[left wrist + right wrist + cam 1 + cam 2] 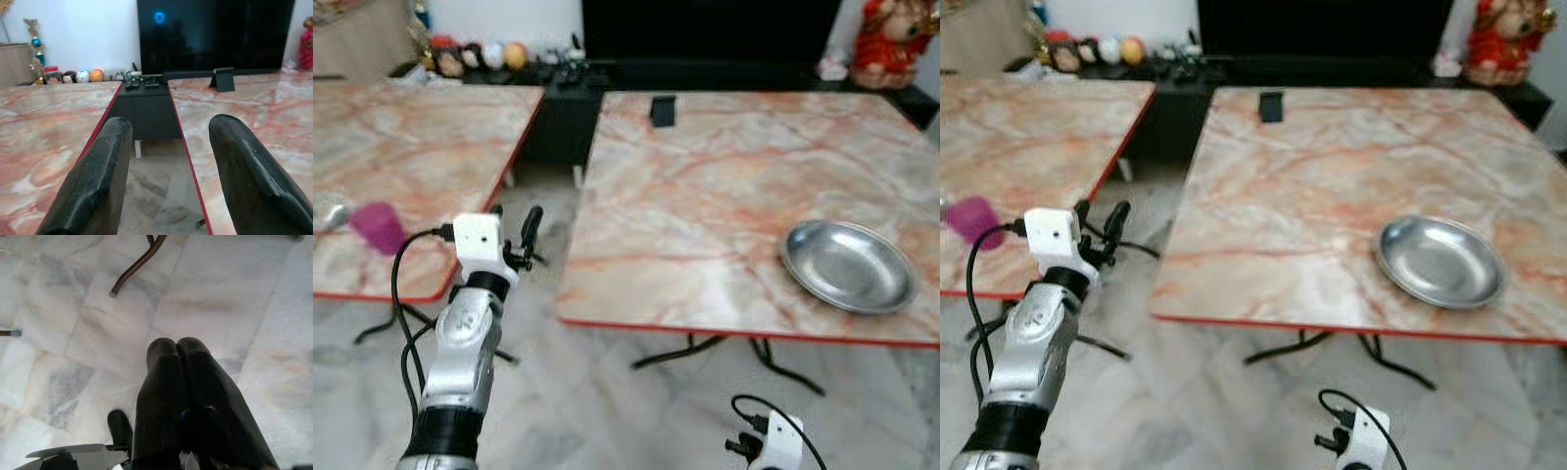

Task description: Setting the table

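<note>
While only the right arm sits below counter height, nothing is held. Right counter [705,186] fills centre-right of the head view, marble-look top with red edge; left counter [401,166] takes the upper left, with a floor gap between them.

Steel plate [848,265] lies flat at the right counter's near right, close to the front edge, well apart from everything else. My read: light, rigid, slick metal with a low lip, so it will skate if nudged; best pinched across the rim at the near side, one finger under the lip.

Purple cup [379,227] stands on the left counter's near edge, left of frame. Looks like light plastic, tips easily; grip around the body. Something blurred and shiny sits beside it, can't identify.

Left claw [514,238] is raised in the gap between counters, spread wide, empty. Right claw [178,350] hangs low over the floor, fingers pressed together, empty.

Small dark phone stand [662,111] at the right counter's far edge, not obstructing. Counter legs and the red edge are the clash risks for a reach.
</note>
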{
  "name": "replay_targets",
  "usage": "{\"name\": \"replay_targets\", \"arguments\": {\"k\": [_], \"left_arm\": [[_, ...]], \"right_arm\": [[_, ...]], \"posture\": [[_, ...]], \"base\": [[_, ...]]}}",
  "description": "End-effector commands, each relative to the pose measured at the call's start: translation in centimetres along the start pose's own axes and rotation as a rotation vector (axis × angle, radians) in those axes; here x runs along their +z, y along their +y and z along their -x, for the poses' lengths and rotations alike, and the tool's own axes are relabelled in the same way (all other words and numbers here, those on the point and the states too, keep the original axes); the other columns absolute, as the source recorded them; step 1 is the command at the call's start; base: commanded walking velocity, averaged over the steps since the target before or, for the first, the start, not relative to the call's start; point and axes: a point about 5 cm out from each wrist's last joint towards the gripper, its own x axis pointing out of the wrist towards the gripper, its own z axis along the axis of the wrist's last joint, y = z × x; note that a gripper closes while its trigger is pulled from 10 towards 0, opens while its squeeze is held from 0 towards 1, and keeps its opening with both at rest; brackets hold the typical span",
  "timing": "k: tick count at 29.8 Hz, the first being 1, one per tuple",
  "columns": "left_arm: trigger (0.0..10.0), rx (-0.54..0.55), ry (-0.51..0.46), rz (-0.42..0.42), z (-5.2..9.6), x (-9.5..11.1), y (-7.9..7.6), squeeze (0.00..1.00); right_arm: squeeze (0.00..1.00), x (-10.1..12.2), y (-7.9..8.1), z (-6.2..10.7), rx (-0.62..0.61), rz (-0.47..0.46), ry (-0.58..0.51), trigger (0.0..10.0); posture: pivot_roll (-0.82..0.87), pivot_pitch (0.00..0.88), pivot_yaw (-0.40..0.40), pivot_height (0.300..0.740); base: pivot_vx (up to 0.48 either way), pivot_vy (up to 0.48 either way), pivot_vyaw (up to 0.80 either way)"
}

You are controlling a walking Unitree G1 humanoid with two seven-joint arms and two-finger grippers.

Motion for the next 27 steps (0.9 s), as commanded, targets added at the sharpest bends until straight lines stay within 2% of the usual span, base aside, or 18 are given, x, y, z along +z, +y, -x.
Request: {"name": "replay_targets", "arguments": {"k": [1,6,13,27], "left_arm": [[10.0,-0.019,-0.021,-0.006,-0.35,0.68,-0.37,0.0],[10.0,-0.016,-0.03,-0.001,-0.41,0.91,-0.41,0.0],[10.0,-0.015,-0.035,-0.001,-0.47,1.06,-0.48,0.0],[10.0,-0.01,-0.046,0.003,-0.52,1.42,-0.44,0.0]], "right_arm": [[0.0,-0.31,-0.2,0.11,-0.006,0.0,0.01,10.0],[0.0,-0.34,-0.26,0.13,-0.003,0.0,0.012,10.0],[0.0,-0.44,-0.47,0.17,-0.013,-0.025,0.016,10.0],[0.0,-0.25,0.03,0.08,0.009,-0.015,0.006,10.0]], "posture": [[0.03,0.0,0.005,0.736],[0.03,0.0,0.003,0.736],[0.04,0.0,0.003,0.736],[0.04,0.0,0.004,0.736]], "base": [[0.0,0.435,0.46],[0.0,0.437,0.71],[0.0,0.437,0.0],[0.0,0.437,0.0]]}}
